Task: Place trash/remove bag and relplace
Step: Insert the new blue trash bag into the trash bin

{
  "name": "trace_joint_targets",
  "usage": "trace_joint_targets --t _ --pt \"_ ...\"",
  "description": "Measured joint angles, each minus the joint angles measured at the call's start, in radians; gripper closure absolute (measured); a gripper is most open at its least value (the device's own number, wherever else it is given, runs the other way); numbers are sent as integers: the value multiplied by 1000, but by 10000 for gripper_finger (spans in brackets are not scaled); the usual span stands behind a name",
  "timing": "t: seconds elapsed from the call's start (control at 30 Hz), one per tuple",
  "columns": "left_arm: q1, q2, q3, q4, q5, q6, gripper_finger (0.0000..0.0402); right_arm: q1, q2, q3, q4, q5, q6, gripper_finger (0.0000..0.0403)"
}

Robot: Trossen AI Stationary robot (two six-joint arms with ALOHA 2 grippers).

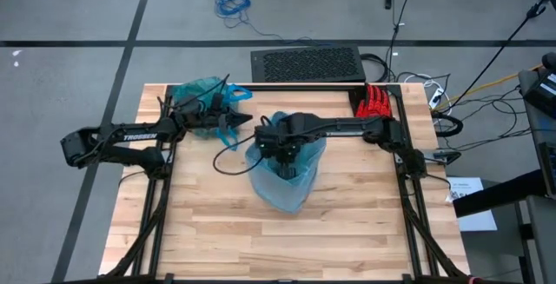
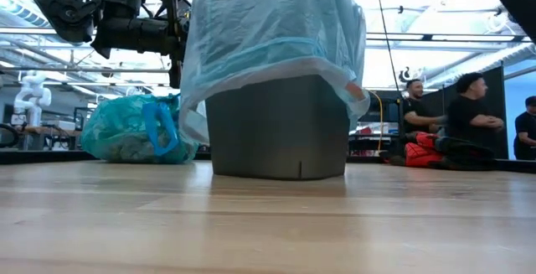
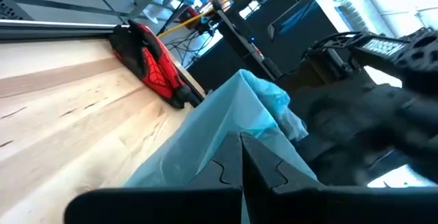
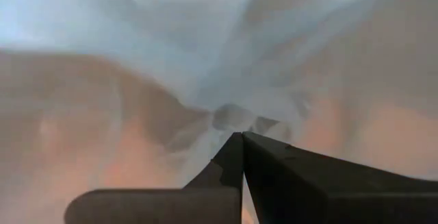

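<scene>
**Fresh liner goes into the bin, full bag waits aside**

The thin teal-green plastic bag with blue handle loops (image 2: pixel 134 131) sits knotted at the table's (image 1: pixel 347 223) far left corner, beside the grey bin (image 2: pixel 280 136). A paler sky-blue plastic bag (image 1: pixel 287 167) drapes that bin. The right hand (image 1: pixel 285 149), fingers pressed together, reaches straight down inside it; its wrist view shows only plastic. The left hand (image 1: pixel 236 126), also pressed together and empty, hovers between the two bags, nearer the teal one.

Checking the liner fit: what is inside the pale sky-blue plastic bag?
The pale sky-blue plastic bag drapes over a grey bin; the right tool, shut, reaches in from above. The contents are hidden.
</scene>
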Motion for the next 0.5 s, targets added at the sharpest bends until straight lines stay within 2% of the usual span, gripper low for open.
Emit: trace_joint_targets --t 0.23,0.5 --pt "0 0 0 0 0 1 402 -9 -104 2 9 -9 151 403" --pt "0 0 0 -24 0 5 402 -18 -146 4 78 -176 460 403"
